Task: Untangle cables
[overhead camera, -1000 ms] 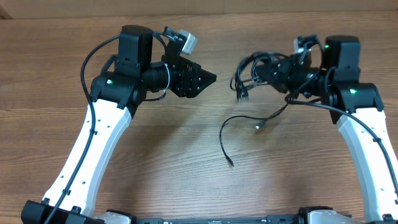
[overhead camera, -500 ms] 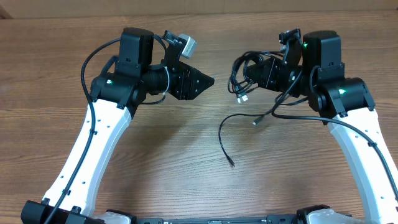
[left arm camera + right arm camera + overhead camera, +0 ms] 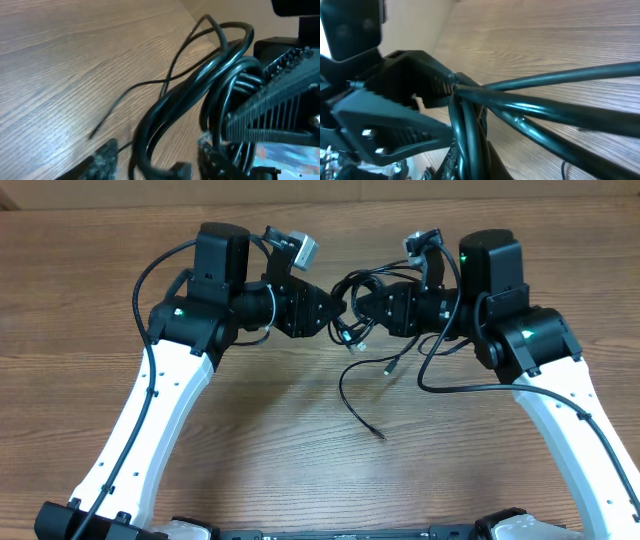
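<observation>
Where the right jaws clamp, cables [image 3: 190, 82] bunch.

Your left gripper [image 3: 340, 308] and right gripper [image 3: 360, 303] face each other, the right one just ahead of the left's tips. The left fingers [image 3: 102, 157] stand apart, and the right jaws are clamped tight. Your left arm [image 3: 150, 420] and right arm [image 3: 570, 415] both bend inward at the elbow.

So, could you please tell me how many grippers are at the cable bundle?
2: the left gripper, open around the cables from the left; the right gripper, shut on them from the right. None hidden.
</observation>
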Controlling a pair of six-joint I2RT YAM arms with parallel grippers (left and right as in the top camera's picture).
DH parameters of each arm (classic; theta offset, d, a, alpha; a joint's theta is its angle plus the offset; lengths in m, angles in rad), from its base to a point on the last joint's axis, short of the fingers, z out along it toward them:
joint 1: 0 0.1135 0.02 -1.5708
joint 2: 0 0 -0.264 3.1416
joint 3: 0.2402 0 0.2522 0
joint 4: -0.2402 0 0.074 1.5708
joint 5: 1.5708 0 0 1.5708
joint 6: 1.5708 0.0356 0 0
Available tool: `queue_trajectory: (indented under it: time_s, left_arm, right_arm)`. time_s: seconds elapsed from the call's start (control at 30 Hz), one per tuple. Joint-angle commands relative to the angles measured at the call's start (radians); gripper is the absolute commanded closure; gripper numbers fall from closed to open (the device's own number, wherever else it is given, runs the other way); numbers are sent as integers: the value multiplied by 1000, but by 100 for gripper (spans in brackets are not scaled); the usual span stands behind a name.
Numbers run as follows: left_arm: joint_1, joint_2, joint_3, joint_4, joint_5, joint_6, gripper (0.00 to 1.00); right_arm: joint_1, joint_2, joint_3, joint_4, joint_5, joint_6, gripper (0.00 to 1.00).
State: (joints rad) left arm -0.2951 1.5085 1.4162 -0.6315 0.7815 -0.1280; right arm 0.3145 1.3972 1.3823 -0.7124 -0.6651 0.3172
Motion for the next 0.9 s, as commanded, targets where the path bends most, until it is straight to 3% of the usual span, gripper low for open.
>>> queue_trajectory:
  time_s: [0.0, 0.1, 0.33, 0.37, 0.43, 0.77, 0.87]
  left_arm:
    - [-13, 8, 11, 4, -7, -7, 57]
    - [-13, 8, 11, 1, -7, -7, 71]
    - [-13, 8, 11, 0, -6, -8, 76]
    - [-13, 8, 11, 0, -6, -8, 80]
    - [-13, 8, 11, 0, -6, -8, 96]
    - [-12, 8, 11, 23, 4, -95, 96]
    - [-12, 8, 11, 95, 74, -158, 96]
  right_arm:
    - [8, -9, 40, 12, -14, -11, 96]
    - [8, -9, 40, 12, -14, -11, 96]
    - [8, -9, 40, 12, -11, -10, 96]
    - [10, -9, 40, 12, -11, -8, 96]
    - [11, -9, 40, 12, -10, -9, 96]
    - [11, -9, 40, -24, 83, -27, 96]
    - [11, -9, 40, -73, 164, -43, 96]
